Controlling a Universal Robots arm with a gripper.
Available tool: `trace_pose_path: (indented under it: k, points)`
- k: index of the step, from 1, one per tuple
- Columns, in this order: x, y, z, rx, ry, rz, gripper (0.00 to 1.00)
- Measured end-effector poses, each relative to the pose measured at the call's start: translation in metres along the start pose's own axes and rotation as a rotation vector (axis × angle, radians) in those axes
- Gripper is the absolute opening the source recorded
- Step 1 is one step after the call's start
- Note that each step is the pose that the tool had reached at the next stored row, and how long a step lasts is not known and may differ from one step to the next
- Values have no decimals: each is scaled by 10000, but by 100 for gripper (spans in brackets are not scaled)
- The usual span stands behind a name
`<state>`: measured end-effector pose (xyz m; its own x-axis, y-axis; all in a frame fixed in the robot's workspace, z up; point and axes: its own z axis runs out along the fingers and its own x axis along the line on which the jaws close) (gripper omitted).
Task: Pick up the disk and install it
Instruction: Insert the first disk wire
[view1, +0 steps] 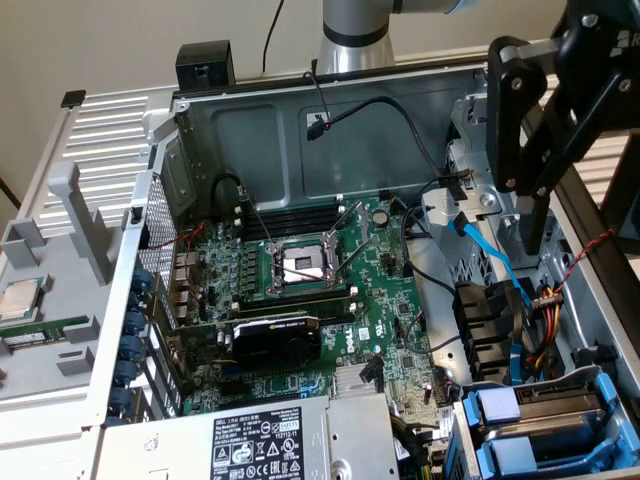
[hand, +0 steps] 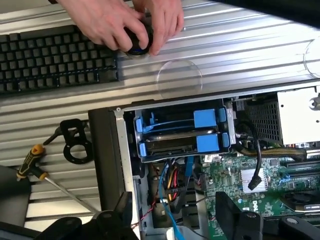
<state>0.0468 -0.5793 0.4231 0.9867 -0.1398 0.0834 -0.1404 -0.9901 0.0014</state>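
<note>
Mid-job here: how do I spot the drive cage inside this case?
Find the open computer case with the green motherboard. In the case's corner at the exterior view's lower right sits the drive cage. Its stacked blue plastic carriers mark it out from the grey power-supply box beside it.

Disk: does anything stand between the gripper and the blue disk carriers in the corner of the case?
Nothing visible does. The open gripper hangs over the case, and the blue disk carriers lie uncovered from above. The cables run beside them, not over them.
</note>
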Motion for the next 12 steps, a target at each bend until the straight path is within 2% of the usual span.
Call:
trace_pose_path:
  k: [2,5,12]
  points:
    - [-1,0,16,-31,9,-2,76]
    - [-4,-1,50,-127,25,-33,76]
    - [-10,-1,121,-281,53,-386,76]
